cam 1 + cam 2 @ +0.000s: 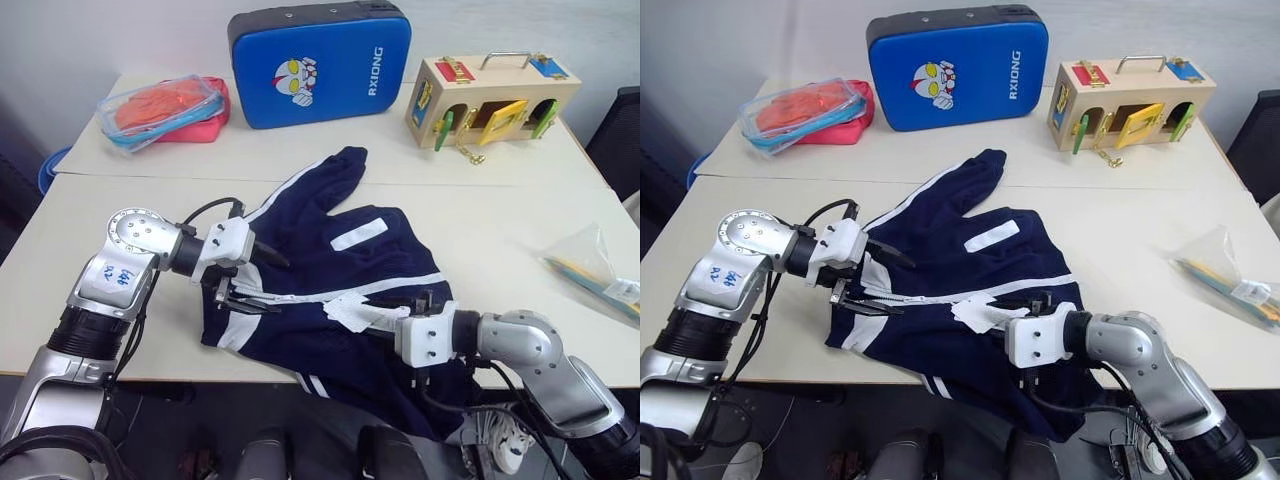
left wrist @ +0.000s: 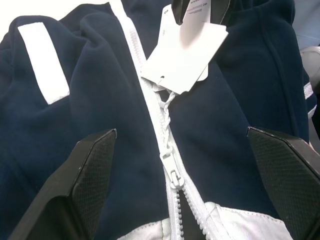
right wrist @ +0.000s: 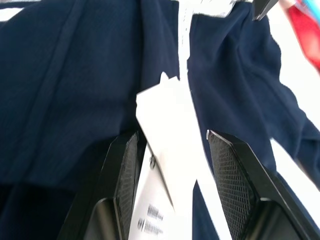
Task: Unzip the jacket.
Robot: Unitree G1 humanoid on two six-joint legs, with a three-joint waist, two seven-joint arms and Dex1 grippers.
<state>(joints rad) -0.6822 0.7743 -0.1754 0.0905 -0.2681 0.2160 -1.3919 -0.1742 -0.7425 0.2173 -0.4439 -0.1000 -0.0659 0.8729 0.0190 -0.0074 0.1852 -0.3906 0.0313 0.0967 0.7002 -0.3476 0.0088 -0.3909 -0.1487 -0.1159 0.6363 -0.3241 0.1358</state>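
Note:
The navy jacket (image 1: 330, 270) with white stripes lies spread on the table (image 1: 500, 215), its lower part hanging over the front edge. The white zipper runs across it, partly parted at the left end. My left gripper (image 1: 262, 280) is open wide over that end, its fingers (image 2: 90, 165) either side of the zipper pull (image 2: 172, 167) without touching it. The right gripper (image 1: 400, 303) is at the other end of the zipper, where its fingers (image 3: 125, 165) close in on the white hang tags (image 2: 185, 55) and the fabric under them.
A blue padded case (image 1: 320, 65) with a cartoon face stands at the back. A wooden latch box (image 1: 490, 100) is to its right, a clear pouch (image 1: 165, 110) of orange and red things to its left. A plastic bag (image 1: 600, 275) lies at the right edge.

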